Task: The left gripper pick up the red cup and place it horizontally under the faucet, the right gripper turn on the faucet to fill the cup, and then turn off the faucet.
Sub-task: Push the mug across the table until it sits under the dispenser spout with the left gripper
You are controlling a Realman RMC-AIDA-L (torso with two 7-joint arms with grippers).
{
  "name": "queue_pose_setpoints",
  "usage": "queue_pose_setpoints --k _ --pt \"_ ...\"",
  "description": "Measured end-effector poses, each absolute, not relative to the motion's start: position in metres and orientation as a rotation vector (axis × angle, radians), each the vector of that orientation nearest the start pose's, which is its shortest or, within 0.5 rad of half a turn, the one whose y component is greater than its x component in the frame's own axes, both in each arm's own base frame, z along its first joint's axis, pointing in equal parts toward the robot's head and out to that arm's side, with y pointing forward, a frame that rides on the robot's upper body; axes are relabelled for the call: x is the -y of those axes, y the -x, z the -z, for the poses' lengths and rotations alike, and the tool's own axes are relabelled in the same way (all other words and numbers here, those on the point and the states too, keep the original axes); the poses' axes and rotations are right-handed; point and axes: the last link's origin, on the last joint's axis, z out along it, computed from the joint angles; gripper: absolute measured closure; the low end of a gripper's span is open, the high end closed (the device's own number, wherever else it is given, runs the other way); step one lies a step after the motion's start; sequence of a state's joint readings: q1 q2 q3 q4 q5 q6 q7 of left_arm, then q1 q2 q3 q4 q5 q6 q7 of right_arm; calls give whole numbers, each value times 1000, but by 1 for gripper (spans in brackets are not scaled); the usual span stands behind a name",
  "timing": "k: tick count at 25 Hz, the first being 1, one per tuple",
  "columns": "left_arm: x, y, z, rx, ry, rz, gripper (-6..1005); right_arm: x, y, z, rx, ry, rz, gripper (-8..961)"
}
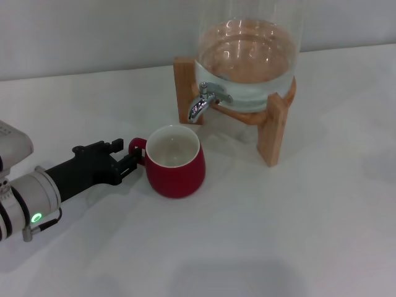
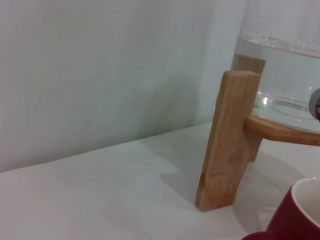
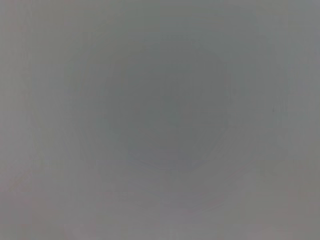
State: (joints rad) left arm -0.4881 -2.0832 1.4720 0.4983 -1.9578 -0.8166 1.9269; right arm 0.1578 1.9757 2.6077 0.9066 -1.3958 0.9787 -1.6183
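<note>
Left pincer (image 1: pixel 132 159): reached in low, tips at the loop handle of the red cup (image 1: pixel 176 162); grasp hidden, cannot tell; cup upright on white counter (image 1: pixel 297 229), just before the faucet (image 1: pixel 207 99); right pincer unseen; jar top cut off; pale wall behind.
</note>
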Motion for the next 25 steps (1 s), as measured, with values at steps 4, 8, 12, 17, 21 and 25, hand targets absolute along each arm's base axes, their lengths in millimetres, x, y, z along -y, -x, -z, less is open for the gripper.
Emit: queue_pose_setpoints --k 4,8,12,17,21,25 --pt "-357 268 77 746 2414 532 541 -291 -402 -212 -858 1437 -712 232" --pt "-352 272 76 751 2412 540 545 -291 -403 -212 -859 1435 -711 232" --pt "-344 275 68 721 2404 553 543 -291 -403 -212 -860 1434 -710 231" --pt "-337 276 61 705 2385 575 542 -291 -403 -212 -859 1433 -709 231" --pt "-333 273 68 704 2424 566 541 -291 -403 -211 -860 1433 -708 231" --pt "-331 269 75 691 2456 559 540 -291 -404 -211 -863 1431 -707 231"
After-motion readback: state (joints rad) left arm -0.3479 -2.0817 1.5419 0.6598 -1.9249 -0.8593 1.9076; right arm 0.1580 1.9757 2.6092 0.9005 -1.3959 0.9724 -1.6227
